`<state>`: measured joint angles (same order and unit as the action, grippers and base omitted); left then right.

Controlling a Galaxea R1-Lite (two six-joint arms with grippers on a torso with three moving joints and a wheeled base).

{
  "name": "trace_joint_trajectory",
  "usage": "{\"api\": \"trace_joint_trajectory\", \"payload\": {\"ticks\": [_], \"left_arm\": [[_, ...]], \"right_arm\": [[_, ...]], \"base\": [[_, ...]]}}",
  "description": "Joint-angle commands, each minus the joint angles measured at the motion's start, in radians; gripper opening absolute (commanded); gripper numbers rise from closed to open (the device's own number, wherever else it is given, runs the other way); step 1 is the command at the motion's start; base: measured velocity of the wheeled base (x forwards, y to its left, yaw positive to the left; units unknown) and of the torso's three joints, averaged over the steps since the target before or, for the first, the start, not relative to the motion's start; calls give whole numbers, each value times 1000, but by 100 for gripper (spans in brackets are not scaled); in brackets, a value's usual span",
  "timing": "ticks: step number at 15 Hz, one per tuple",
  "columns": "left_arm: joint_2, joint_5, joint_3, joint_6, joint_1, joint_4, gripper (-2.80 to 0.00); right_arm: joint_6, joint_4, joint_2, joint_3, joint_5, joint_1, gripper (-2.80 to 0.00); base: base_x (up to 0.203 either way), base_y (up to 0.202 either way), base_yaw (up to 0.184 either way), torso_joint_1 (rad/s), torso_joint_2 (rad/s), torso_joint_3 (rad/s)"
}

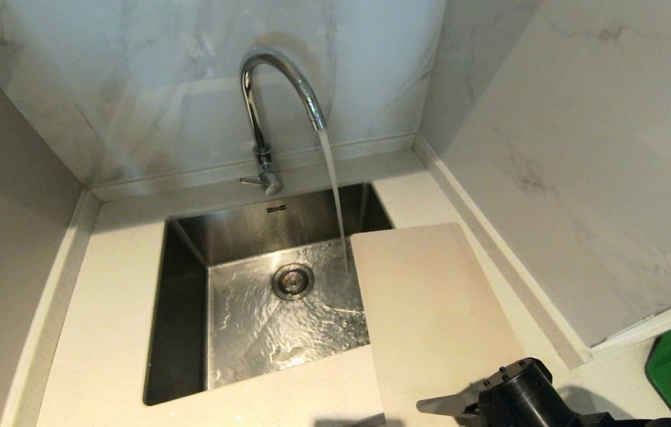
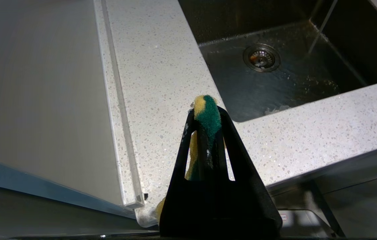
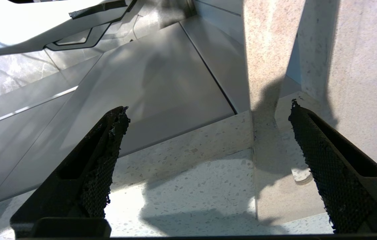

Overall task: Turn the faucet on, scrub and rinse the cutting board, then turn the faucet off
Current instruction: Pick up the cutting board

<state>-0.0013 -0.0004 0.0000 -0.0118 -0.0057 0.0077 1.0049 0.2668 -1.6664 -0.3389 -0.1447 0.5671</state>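
Water streams from the arched chrome faucet (image 1: 279, 95) into the steel sink (image 1: 264, 320). The flat, smooth beige cutting board (image 1: 430, 308) lies just ahead of the right gripper (image 3: 208, 113), its near end between the wide-spread, rough-padded fingers (image 3: 321, 156), one long edge overhanging the basin. Left gripper (image 2: 205, 113), clear of the speckled counter (image 2: 155, 66), pinches a green-and-yellow sponge (image 2: 208, 115).

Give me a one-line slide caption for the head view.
Faucet running into the sink; cutting board lies across its right rim, right claw open at the board's near end.
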Motion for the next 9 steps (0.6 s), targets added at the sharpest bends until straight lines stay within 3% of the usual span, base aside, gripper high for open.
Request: {"api": "trace_joint_trajectory", "payload": {"ticks": [1,9], "left_arm": [[0,-1,0,0,1,0,-280],[0,0,0,0,1,0,-280]], "right_arm": [[7,2,-6,-3,-3,-2,0],[12,2,-59,-32,-6,-10,0]], "base": [[0,0,0,0,0,0],[0,0,0,0,0,0]]}}
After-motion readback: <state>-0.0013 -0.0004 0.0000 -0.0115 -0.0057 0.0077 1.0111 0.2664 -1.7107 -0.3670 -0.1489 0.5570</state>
